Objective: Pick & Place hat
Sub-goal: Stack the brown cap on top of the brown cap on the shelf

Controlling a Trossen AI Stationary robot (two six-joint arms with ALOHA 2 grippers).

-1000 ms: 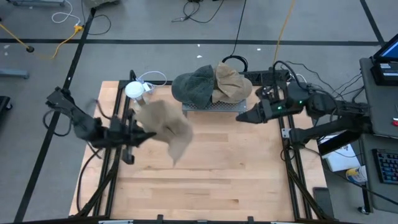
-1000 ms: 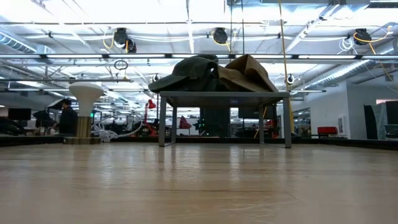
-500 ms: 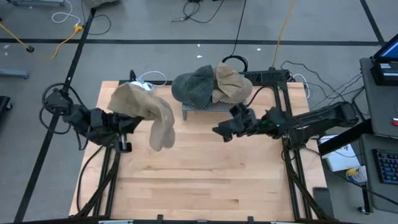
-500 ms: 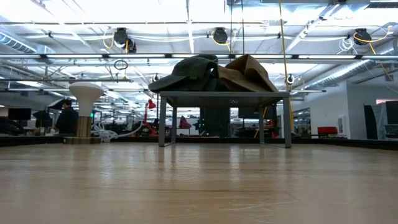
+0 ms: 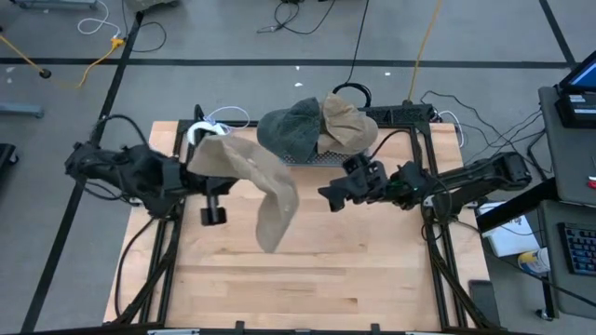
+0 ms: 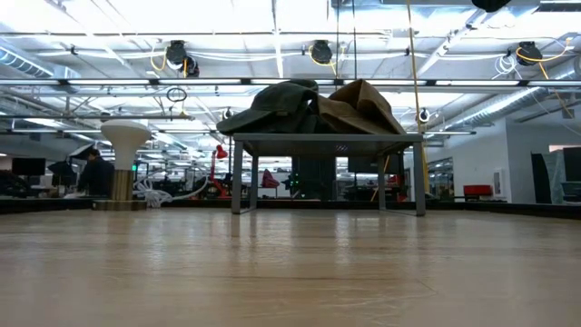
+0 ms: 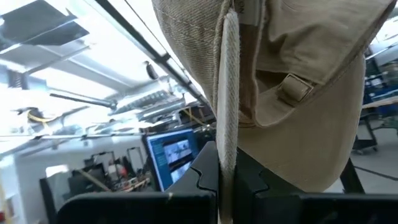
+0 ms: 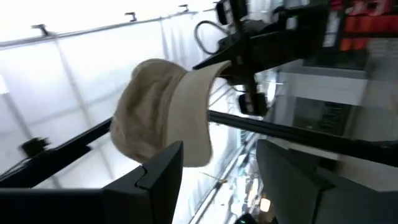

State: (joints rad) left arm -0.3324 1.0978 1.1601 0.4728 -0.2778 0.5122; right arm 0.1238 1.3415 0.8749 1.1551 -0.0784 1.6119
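The left gripper [image 5: 216,177] pinches the tan hat [image 5: 253,181] by its edge, high above the desk [image 5: 307,270] near its left edge. The right gripper [image 5: 328,194] waits with jaws spread. Such a thin grip could slip, dropping the hat.

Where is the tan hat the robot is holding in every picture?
High view: the held hat hangs left of centre, over the table, clamped by the left gripper.
Low view: not in it.
Left wrist view: it fills the frame, close up.
Right wrist view: left of centre, beyond the open right gripper.
Shared landmark: the left arm's gripper pinching the hat.
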